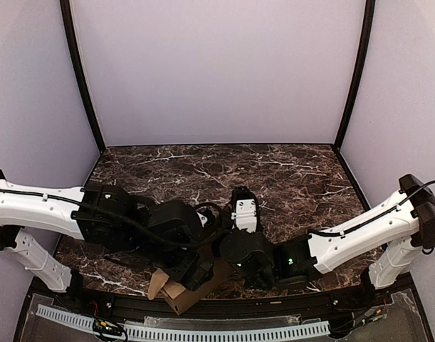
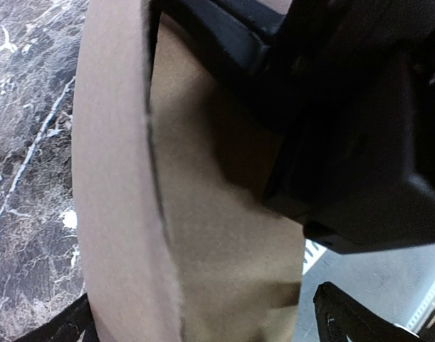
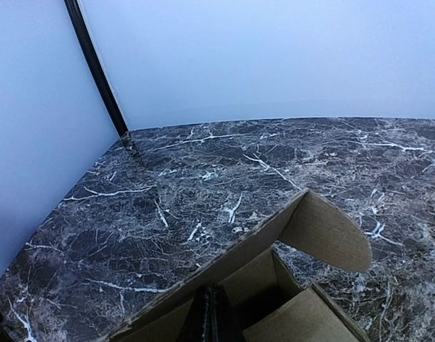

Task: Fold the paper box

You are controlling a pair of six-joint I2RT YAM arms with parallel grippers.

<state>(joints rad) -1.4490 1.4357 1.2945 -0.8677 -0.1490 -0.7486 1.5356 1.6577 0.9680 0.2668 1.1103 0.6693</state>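
Dark marble worktop (image 1: 288,171), pale walls (image 1: 217,64) on three sides, two black posts (image 1: 80,78) at the far corners. Both arms crowd over the near edge and hide most of the work from above.

Count: one paper box (image 1: 169,291), part-folded, at the near edge just left of middle, with one rounded flap (image 3: 329,231) standing up.

Left gripper (image 1: 196,273): jaws spread wide over the box, holding nothing.

Right gripper (image 3: 208,322): fingers pressed together, held well above the table near the box. Cannot tell if it pinches cardboard.
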